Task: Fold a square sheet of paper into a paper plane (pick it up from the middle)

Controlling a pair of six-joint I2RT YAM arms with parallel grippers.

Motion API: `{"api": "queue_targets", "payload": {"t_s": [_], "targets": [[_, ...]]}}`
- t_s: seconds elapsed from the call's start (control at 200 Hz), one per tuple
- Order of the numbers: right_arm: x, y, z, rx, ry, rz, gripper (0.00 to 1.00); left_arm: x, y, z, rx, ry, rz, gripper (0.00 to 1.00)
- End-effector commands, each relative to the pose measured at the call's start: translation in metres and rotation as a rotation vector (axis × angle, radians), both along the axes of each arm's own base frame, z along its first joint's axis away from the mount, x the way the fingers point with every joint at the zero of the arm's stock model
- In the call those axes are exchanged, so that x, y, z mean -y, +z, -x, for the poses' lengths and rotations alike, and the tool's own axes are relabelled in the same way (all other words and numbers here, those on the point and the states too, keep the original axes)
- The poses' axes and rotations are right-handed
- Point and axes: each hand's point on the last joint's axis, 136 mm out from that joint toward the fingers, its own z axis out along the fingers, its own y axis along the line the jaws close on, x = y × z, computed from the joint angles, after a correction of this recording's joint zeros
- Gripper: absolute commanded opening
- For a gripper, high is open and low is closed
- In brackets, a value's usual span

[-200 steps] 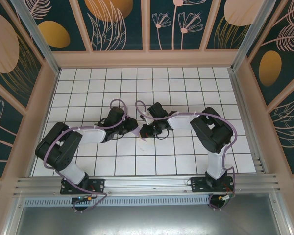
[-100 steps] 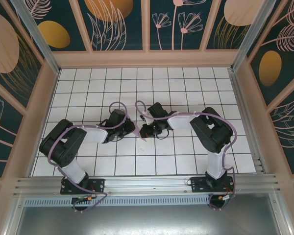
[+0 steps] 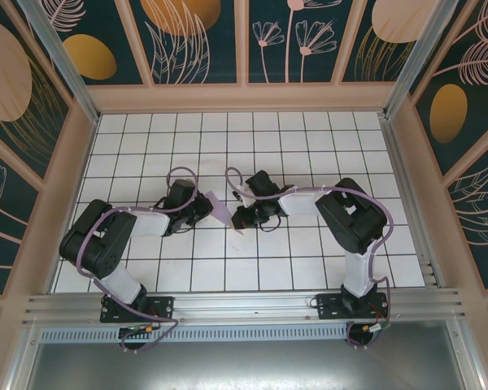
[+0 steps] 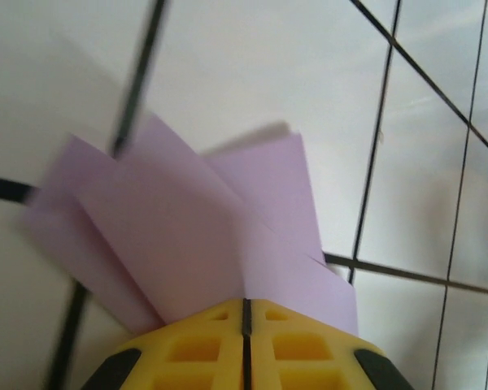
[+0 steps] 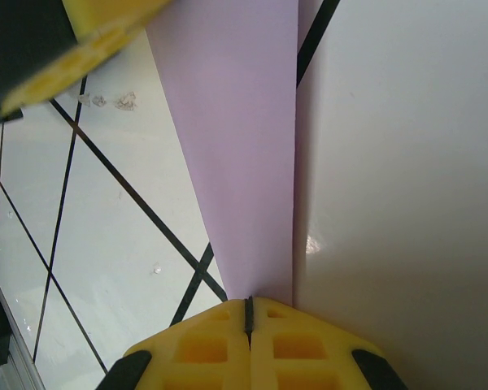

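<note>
Lavender paper (image 3: 220, 208), folded into several overlapping layers, strung between the two grippers over the middle of the table, roughly halfway between the side walls. From the left wrist, fanned out in pale flaps (image 4: 203, 236) above the grid with a soft shadow behind; from the right wrist, narrowing to a long wedge (image 5: 236, 146). Impossible to tell whether any edge touches the tiles. Pinched at its left end by the left gripper (image 3: 205, 205), yellow jaws pressed together on the layers with only a thin seam between them (image 4: 246, 313). Pinched at its narrow end by the right gripper (image 3: 237, 219), jaws likewise clamped tight on the paper (image 5: 248, 309); one yellow finger of the left gripper (image 5: 81, 49) at the top corner of the right wrist view. Both black arms bent inward toward each other, looped with lavender cable (image 3: 179, 172). Underneath, a white table (image 3: 309, 138) ruled into squares by thin black lines, glossy enough to catch highlights, with a few tiny pale specks (image 5: 106, 100) on one tile. At the near edge, an aluminium rail (image 3: 244, 305) carrying the two bases. All around, pale wood-framed wall panels (image 3: 203, 41) in dark teal with peach and orange leaf and flower shapes, and metal posts at the far corners.
</note>
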Motion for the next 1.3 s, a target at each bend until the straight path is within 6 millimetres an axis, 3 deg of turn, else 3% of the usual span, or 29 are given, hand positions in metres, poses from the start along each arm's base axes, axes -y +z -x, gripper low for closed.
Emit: {"api": "queue_targets", "payload": {"t_s": [0.0, 0.13, 0.385, 0.505, 0.761, 0.881, 0.996, 1.296], "targets": [[0.06, -0.078, 0.031, -0.113, -0.051, 0.311, 0.0, -0.042, -0.008, -0.003, 0.0, 0.102, -0.117, 0.11], [0.059, -0.078, 0.031, -0.114, -0.049, 0.308, 0.0, -0.05, 0.006, -0.01, 0.04, 0.114, -0.128, 0.12], [0.056, -0.075, 0.03, -0.11, -0.049, 0.296, 0.0, -0.026, 0.06, -0.008, 0.188, 0.034, 0.029, 0.12], [0.056, -0.076, 0.032, -0.114, -0.046, 0.295, 0.0, -0.016, 0.069, -0.002, 0.21, 0.003, 0.069, 0.12], [0.056, -0.079, 0.034, -0.122, -0.043, 0.302, 0.0, 0.031, 0.049, -0.003, 0.163, -0.16, 0.074, 0.11], [0.055, -0.08, 0.035, -0.127, -0.041, 0.304, 0.0, 0.037, 0.033, -0.01, 0.13, -0.164, 0.066, 0.1], [0.056, -0.082, 0.038, -0.133, -0.04, 0.311, 0.0, 0.031, 0.021, -0.015, 0.11, -0.12, 0.036, 0.09], [0.06, -0.085, 0.042, -0.143, -0.045, 0.322, 0.0, -0.017, -0.009, -0.01, 0.08, 0.086, -0.032, 0.08]]}}
